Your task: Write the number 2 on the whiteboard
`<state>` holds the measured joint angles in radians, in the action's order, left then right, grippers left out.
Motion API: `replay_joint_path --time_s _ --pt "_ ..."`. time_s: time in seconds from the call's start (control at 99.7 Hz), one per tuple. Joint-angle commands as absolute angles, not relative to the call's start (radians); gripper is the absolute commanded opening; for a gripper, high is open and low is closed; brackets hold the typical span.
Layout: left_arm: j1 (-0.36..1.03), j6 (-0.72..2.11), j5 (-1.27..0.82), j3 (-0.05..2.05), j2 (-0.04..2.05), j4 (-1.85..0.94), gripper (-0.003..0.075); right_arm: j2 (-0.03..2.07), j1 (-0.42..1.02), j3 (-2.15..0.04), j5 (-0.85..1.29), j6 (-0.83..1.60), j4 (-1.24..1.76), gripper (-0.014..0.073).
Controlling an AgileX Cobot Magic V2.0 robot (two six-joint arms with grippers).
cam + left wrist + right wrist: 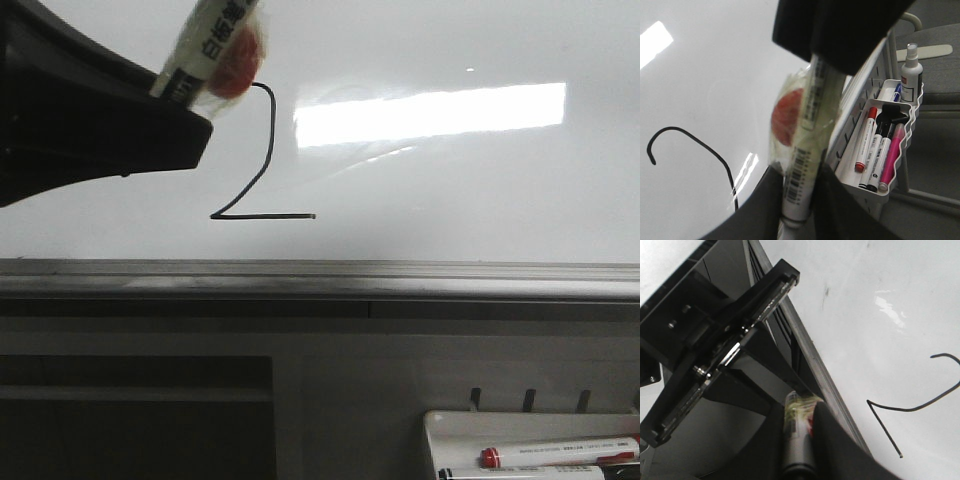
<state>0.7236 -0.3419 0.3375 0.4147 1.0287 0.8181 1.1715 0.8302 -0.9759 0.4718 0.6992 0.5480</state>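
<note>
Black number 2 (262,160) drawn on the whiteboard (450,200), just right of left end effector (190,95) clenching a marker (205,45).

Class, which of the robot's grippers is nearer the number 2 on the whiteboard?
Left. The left gripper, holding a marker, sits beside the number 2 at its hooked top. The right gripper, holding the upper end of the same marker, is outside the front view, up above the left gripper.
</note>
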Motion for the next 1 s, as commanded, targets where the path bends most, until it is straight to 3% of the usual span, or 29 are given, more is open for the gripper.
replay_joint_path --time_s 0.0,0.09,0.14,0.241,0.311,0.391,0.662,0.993 --pt "0.729 -0.368 0.393 0.449 1.020 0.769 -0.0020 1.148 0.832 -1.013 0.420 0.707 0.578 -0.0070" --pt "0.729 -0.370 0.395 0.449 1.020 0.769 -0.0020 1.148 0.832 -1.013 0.420 0.707 0.578 0.0002" --pt "0.729 -0.370 0.395 0.449 1.020 0.767 -0.0020 1.148 0.832 -1.013 0.417 0.707 0.578 0.0127" --pt "0.729 -0.370 0.388 0.449 1.020 0.713 -0.0020 1.148 0.818 -1.013 0.366 0.707 0.572 0.0486" --pt "0.729 -0.370 0.356 0.449 1.020 0.612 -0.0020 1.144 0.795 -1.013 0.319 0.707 0.560 0.0606" --pt "0.720 -0.370 0.313 0.449 1.020 0.456 -0.0020 1.131 0.753 -1.014 0.292 0.707 0.560 0.0598" --pt "0.547 -0.370 0.297 0.449 1.064 0.094 -0.0020 1.084 0.650 -1.014 0.343 0.707 0.560 0.0452" --pt "0.520 -0.475 0.274 0.449 1.172 0.025 -0.0020 1.085 0.650 -1.014 0.386 0.705 0.560 0.0440"
